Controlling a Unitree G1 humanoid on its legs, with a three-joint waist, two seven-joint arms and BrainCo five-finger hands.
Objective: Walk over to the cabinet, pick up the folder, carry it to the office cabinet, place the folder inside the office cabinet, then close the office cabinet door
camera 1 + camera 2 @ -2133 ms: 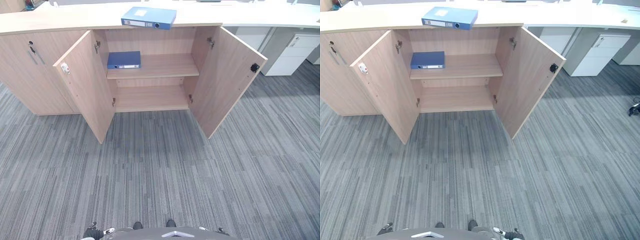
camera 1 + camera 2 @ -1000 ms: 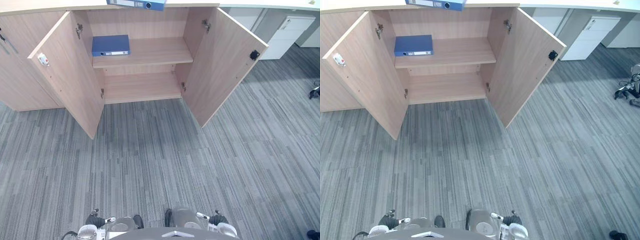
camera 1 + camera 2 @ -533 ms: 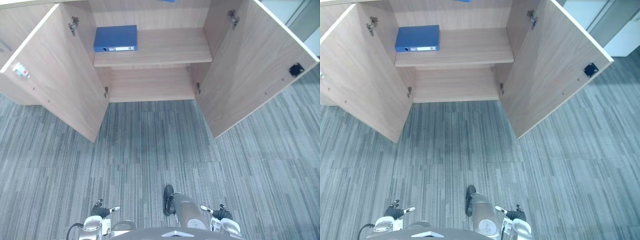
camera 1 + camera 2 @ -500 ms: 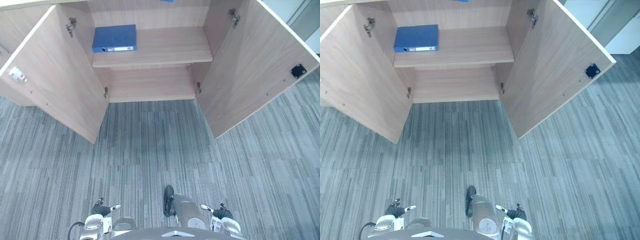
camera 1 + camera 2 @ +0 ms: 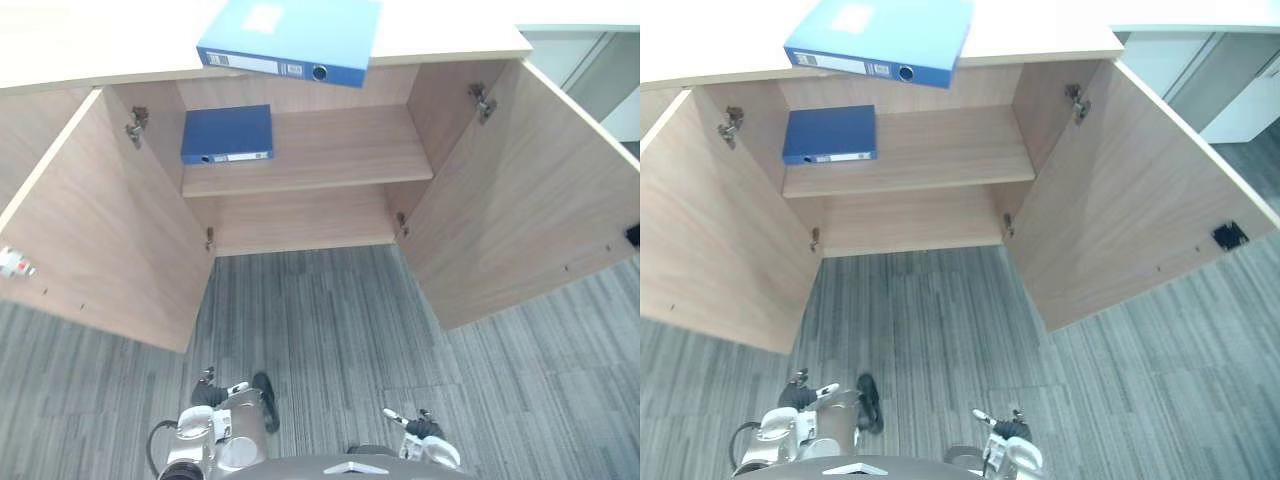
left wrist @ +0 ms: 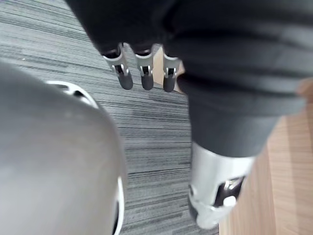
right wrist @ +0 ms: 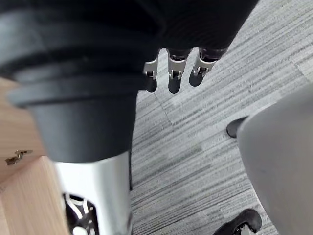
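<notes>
Folder (image 5: 290, 40): taken to be the pale blue one laid flat on the cabinet top (image 5: 100, 45), its spine edge hung over the front lip.
Left hand (image 5: 210, 393): held low at the side, fingers (image 6: 143, 73) seen straight and side by side, nothing held.
Right hand (image 5: 420, 430): likewise lowered, fingers (image 7: 171, 73) straight, nothing held.
Direction: the folder was found ahead of and above both hands, well apart from them.
Long axis: laid across, left to right, slightly skewed.
Nearer hand: judged the left, by a little.
Second folder (image 5: 227, 133): laid flat at the left end of the upper shelf (image 5: 330, 150).
Views: folders and shelf were shown by the eye views; finger posture over the carpet (image 6: 146, 127) was shown by the wrist views.
</notes>
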